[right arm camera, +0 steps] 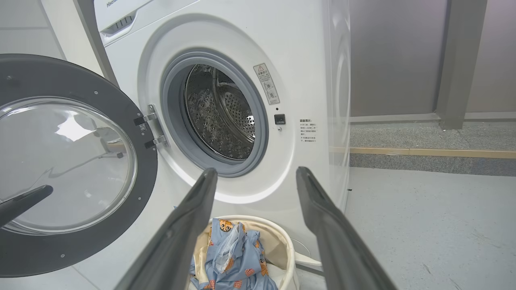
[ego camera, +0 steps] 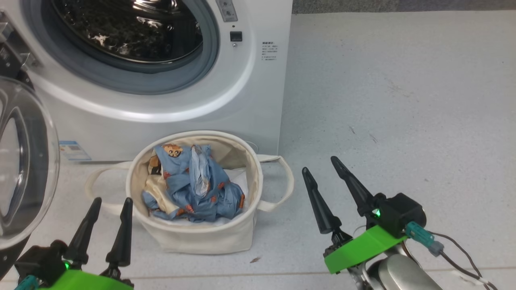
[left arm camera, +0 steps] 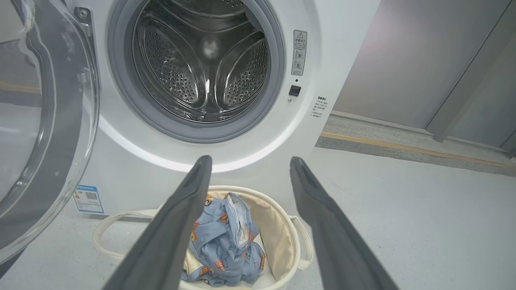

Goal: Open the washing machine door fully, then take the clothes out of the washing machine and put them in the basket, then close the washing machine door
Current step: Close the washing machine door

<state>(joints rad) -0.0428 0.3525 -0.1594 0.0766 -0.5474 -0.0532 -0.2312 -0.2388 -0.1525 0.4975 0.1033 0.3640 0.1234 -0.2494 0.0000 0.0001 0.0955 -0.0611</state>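
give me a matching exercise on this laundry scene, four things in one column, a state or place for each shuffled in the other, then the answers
Column A
1. washing machine door
2. clothes
3. drum
4. right pincer

Column B
a. heaped inside the basket
b. open, holding nothing, above the floor
c. swung wide open on its hinges
d. bare perforated steel, no fabric seen inside

Pairs: 1-c, 2-a, 3-d, 4-b

Door (ego camera: 24, 161) obstacle L; open floor (ego camera: 403, 100) R
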